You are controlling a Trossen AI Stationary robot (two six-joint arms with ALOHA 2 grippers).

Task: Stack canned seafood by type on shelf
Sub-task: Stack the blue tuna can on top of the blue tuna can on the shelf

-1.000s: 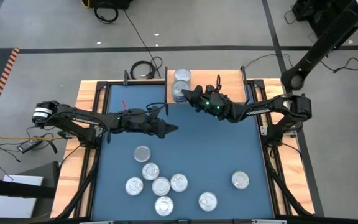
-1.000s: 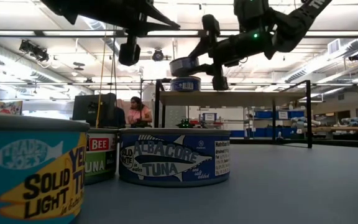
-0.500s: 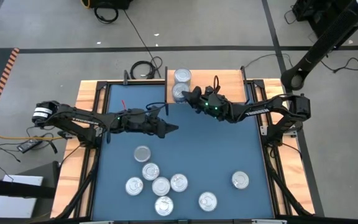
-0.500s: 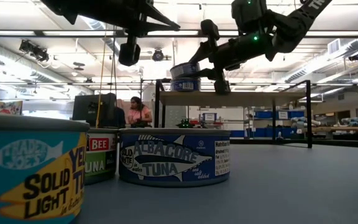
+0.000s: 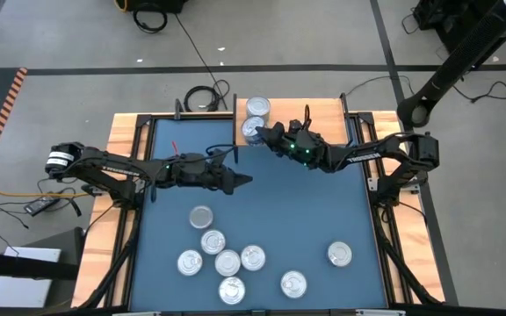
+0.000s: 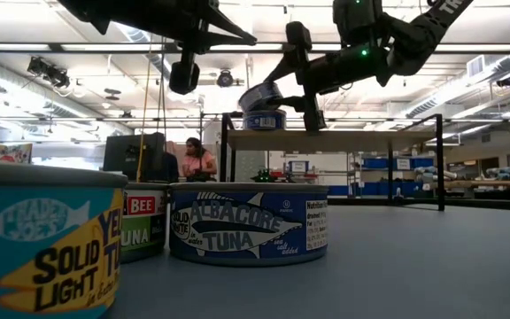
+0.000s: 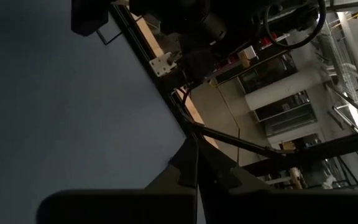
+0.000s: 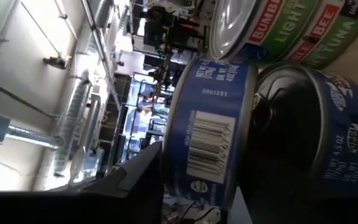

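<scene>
The right tool (image 6: 297, 78) stands spread around a tilted tin (image 6: 260, 96) atop another tin (image 6: 265, 120) on the shelf (image 6: 326, 138), while the left tool (image 5: 242, 182) hangs closed nearby.

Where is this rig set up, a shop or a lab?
Probably a robotics lab or workshop: a person at a desk, storage racks with blue bins, and cables on the concrete floor.

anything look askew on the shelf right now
Yes: the blue can between the right pincer's fingers sits tilted on top of another blue can on the shelf, one edge raised, not flat on the stack.
</scene>
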